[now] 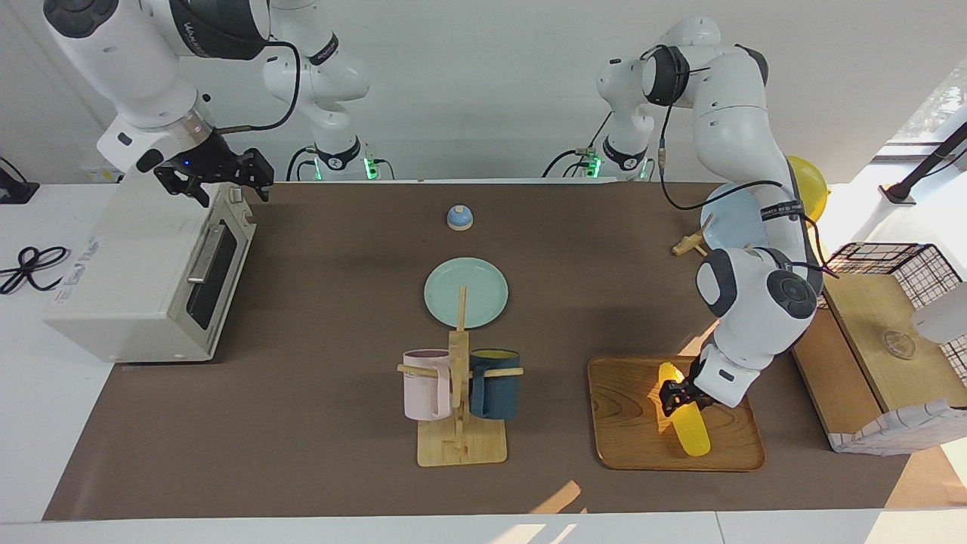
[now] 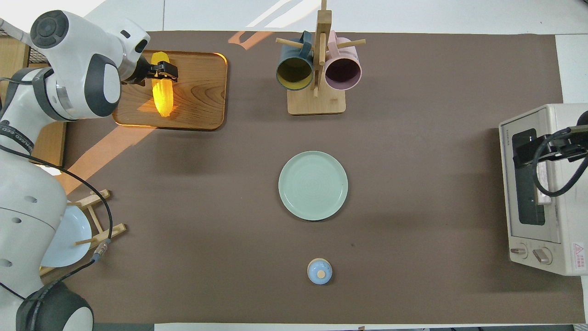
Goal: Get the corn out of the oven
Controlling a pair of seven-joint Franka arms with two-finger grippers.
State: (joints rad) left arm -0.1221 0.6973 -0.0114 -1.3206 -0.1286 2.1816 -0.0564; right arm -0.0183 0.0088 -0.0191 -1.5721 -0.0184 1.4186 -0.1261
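Observation:
The yellow corn point(image 1: 689, 432) lies on a wooden tray point(image 1: 631, 423) toward the left arm's end of the table, well away from the oven. My left gripper point(image 1: 682, 395) is down at the tray and open at the corn; it also shows in the overhead view point(image 2: 164, 73), with the corn point(image 2: 163, 99) resting on the tray point(image 2: 202, 87). The white oven point(image 1: 143, 264) stands at the right arm's end with its dark glass door point(image 1: 215, 264) shut. My right gripper point(image 1: 219, 177) hangs open and empty over the oven's top edge, above the door.
A mug rack point(image 1: 459, 378) with a pink and a dark blue mug stands beside the tray. A pale green plate point(image 1: 465, 292) lies mid-table, and a small blue knobbed lid point(image 1: 459, 217) lies nearer to the robots. A wire-and-wood basket point(image 1: 891, 264) and a plate rack point(image 1: 725, 219) sit at the left arm's end.

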